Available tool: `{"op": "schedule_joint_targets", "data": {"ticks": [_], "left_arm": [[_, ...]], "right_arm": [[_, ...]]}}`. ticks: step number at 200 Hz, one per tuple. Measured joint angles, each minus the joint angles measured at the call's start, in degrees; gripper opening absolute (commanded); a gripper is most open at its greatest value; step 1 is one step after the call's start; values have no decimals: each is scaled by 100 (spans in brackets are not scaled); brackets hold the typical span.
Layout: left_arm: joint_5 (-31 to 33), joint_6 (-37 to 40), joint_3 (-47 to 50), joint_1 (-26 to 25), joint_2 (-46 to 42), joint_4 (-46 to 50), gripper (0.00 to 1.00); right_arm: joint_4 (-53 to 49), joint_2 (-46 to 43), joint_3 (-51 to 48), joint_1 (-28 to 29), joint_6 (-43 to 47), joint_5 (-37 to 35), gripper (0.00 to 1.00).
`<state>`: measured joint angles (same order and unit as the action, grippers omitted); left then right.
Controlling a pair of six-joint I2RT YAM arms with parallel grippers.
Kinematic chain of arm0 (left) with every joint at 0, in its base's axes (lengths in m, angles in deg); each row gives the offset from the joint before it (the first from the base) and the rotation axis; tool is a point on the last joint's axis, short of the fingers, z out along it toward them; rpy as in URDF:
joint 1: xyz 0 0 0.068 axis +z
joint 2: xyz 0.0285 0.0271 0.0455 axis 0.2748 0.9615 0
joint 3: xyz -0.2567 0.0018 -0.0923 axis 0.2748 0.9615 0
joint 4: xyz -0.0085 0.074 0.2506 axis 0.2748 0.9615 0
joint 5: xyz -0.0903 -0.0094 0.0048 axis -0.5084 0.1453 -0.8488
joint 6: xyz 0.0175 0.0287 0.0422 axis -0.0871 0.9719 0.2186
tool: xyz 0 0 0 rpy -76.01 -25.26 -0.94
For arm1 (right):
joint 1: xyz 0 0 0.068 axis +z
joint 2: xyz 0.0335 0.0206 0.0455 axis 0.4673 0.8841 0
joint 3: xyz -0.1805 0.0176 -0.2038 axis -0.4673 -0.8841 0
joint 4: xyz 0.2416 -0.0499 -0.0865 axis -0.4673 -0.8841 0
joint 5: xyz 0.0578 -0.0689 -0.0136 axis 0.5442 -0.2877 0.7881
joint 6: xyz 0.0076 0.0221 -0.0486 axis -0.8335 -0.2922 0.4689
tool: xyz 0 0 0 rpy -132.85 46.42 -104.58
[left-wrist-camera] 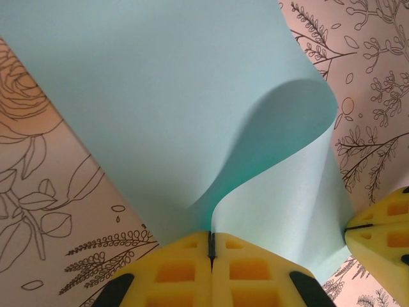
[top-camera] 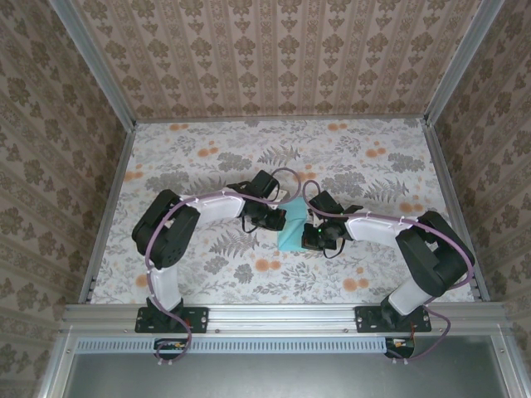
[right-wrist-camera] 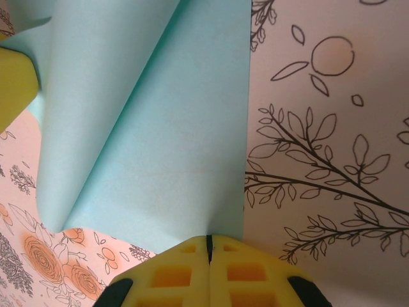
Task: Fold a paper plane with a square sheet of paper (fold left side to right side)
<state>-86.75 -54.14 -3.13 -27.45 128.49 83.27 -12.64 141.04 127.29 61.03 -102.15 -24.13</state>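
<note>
The square sheet of paper [top-camera: 289, 229] is light turquoise and lies mid-table between my two grippers. In the left wrist view the sheet [left-wrist-camera: 160, 96] curls up in a wave, and my left gripper [left-wrist-camera: 209, 234] is shut on its raised near edge. My right gripper [right-wrist-camera: 208, 238] is shut on the sheet [right-wrist-camera: 160, 160] near its lower right corner, where one side is rolled over the other. From above, the left gripper [top-camera: 280, 217] sits at the sheet's left edge and the right gripper [top-camera: 311, 235] at its right edge. The right gripper's yellow fingers [left-wrist-camera: 383, 227] show beside the sheet.
The floral tablecloth [top-camera: 207, 157] covers the table, with patterned walls on three sides and metal rails [top-camera: 108, 207] along the edges. Both arms bend inward and nearly meet at the middle. The left gripper's yellow finger [right-wrist-camera: 13, 83] shows close by in the right wrist view.
</note>
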Motion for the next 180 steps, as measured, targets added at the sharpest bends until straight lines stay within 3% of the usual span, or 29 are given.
{"op": "schedule_joint_targets", "data": {"ticks": [180], "left_arm": [[22,133,-103,17,166,35,0]], "right_arm": [[-57,37,48,0,20,0,0]]}}
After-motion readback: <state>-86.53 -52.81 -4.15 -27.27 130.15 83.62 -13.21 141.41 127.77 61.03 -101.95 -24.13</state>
